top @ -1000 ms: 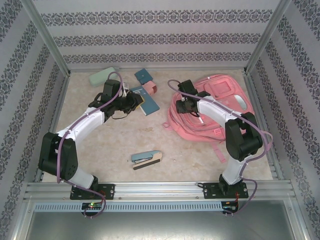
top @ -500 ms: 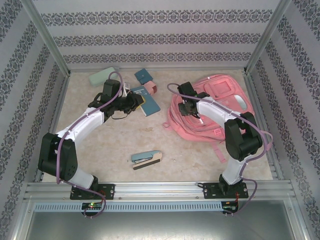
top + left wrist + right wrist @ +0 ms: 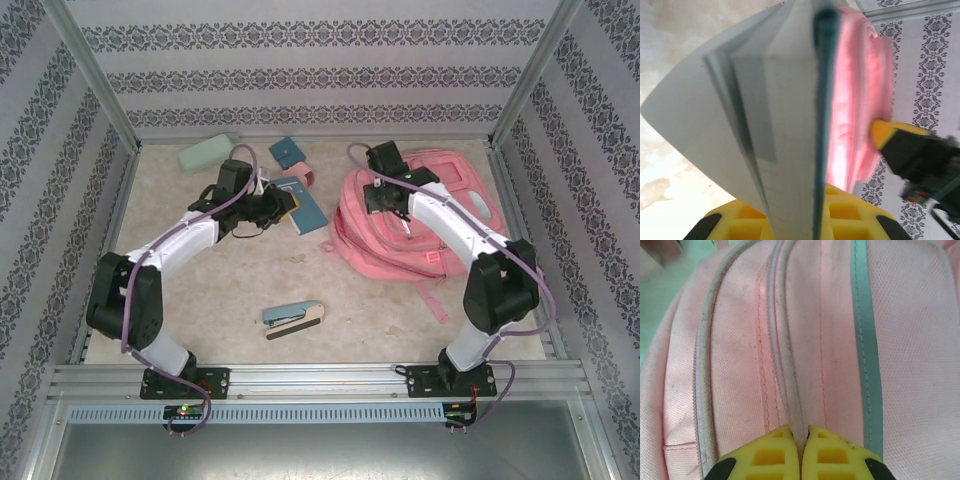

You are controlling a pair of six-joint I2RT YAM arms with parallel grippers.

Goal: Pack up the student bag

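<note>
Table (image 3: 220,280): pale, marbled, matte surface that carries everything.
Student bag (image 3: 370,245): large pink woven-fabric backpack lying flat on the right half of the table, front pockets up. Its long axis seems to run from near-left to far-right, with the rounded bulk at the near-left end. A strap trails off towards the near edge. Close up, the bag (image 3: 740,340) shows coarse weave, raised zip ridges and a pale stripe.
Right arm (image 3: 450,225): white links and black joints, rising from its base, bent at the elbow and reaching far-left across the bag.
Left arm (image 3: 170,245): same build, elbow out to the left, forearm stretched towards the bag.
Right tool (image 3: 383,197): clenched on the bag's left part. Its yellow pads (image 3: 775,450) meet right at a zip ridge; I cannot tell whether fabric is pinched.
Left tool (image 3: 272,205): just left of the bag, clamped on the notebook; it (image 3: 795,222) holds it edge-on.
Notebook (image 3: 305,208): teal cover and white pages that fan open (image 3: 790,125), with the bag (image 3: 855,100) behind.
Stapler (image 3: 293,317): blue-grey wedge, near and left of the bag, well apart.
Green case (image 3: 205,153): rounded oblong, far left of the bag.
Blue pad (image 3: 289,152): small flat rectangle, left of the bag's far end.
Pink box (image 3: 301,177): small, between the blue pad and the notebook.
</note>
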